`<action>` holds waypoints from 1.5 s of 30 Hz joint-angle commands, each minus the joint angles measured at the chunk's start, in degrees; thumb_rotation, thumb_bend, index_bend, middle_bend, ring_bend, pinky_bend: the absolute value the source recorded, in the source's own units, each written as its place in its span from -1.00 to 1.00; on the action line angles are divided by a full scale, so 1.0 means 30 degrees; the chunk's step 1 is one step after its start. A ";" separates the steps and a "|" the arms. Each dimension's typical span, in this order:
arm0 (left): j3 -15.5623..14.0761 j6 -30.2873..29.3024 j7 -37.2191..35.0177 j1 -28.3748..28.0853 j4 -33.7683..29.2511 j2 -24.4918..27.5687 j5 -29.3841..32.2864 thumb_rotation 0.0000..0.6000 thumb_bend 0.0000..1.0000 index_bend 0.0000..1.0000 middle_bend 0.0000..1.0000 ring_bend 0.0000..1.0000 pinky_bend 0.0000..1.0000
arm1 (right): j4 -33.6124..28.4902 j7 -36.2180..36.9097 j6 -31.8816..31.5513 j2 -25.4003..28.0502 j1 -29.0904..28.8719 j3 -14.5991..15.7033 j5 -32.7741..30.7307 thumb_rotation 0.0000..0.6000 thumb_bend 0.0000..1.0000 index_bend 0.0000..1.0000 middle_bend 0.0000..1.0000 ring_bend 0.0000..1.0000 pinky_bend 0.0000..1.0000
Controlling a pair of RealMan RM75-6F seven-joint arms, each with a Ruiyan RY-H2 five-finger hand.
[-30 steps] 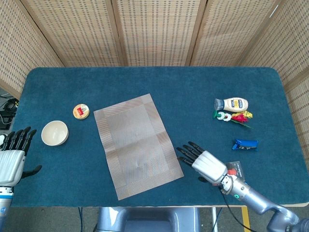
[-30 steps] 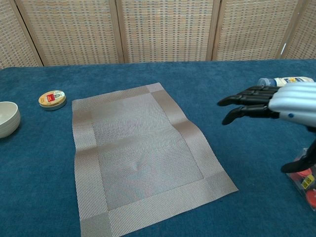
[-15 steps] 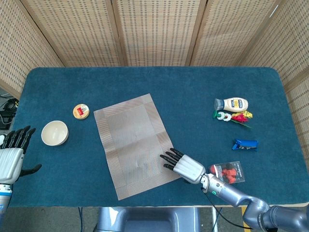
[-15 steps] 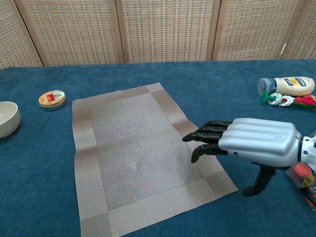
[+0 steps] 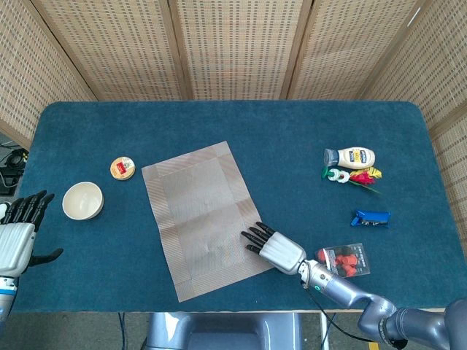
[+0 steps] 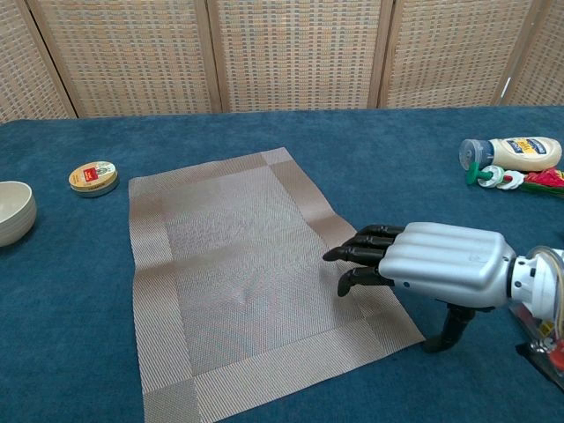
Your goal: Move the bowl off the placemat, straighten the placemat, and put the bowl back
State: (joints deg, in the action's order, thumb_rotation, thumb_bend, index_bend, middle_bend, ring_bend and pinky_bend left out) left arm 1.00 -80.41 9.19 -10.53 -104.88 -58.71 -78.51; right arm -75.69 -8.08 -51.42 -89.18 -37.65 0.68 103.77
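1. The placemat (image 5: 206,219) lies on the blue table (image 5: 292,131), turned at an angle to the table edges, and its surface shows some folds and small waves.
2. The bowl (image 5: 82,200) is cream coloured and stands upright on the table, off the placemat and to the left of it, with a gap of bare table between them. In the chest view only a part of the bowl (image 6: 15,211) is visible at the left edge.
3. The right hand (image 5: 275,248) is placed palm down over the right border of the placemat, near its lower right corner. Its black fingers (image 6: 363,254) are stretched forward, close together, and hold nothing. The thumb (image 6: 449,328) points down to the table just beside the mat edge. I cannot tell if the fingertips really touch the mat.
4. The left hand (image 5: 16,237) is at the left edge of the table, near the bowl but apart from it. Its fingers are straight and a little spread, and it holds nothing.
5. A small round tin (image 5: 122,168) stands between the bowl and the upper left corner of the placemat.
6. On the right side of the table lie a mayonnaise bottle (image 5: 351,157), a blue packet (image 5: 371,218) and a clear packet with red pieces (image 5: 343,260).
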 commanded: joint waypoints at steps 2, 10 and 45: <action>-0.0005 0.0256 -0.0150 -0.0038 -0.0064 0.0087 0.0035 1.00 -1.00 -1.00 -1.00 -1.00 -1.00 | 0.0184 -0.0117 -0.0047 -0.0222 -0.0135 0.0089 -0.0057 1.00 -1.00 -0.49 -1.00 -1.00 -1.00; 0.0065 0.0496 -0.0269 -0.0028 -0.0172 0.0207 0.0045 1.00 -1.00 -1.00 -1.00 -1.00 -1.00 | 0.0761 -0.0190 -0.0612 -0.0755 -0.0461 -0.0040 -0.0308 1.00 -0.69 -0.48 -1.00 -1.00 -1.00; 0.0231 0.1432 -0.0271 -0.0242 -0.0183 0.0290 0.0117 1.00 -1.00 -1.00 -1.00 -1.00 -1.00 | -0.0188 0.0178 -0.5359 0.1437 -0.0844 0.2434 0.3407 1.00 0.35 0.43 -1.00 -1.00 -1.00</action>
State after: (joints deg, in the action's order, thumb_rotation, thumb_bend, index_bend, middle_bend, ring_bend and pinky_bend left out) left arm 1.68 -76.16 8.34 -11.23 -105.43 -57.81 -78.19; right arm -75.63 -6.18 -65.50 -87.43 -40.26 6.61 111.51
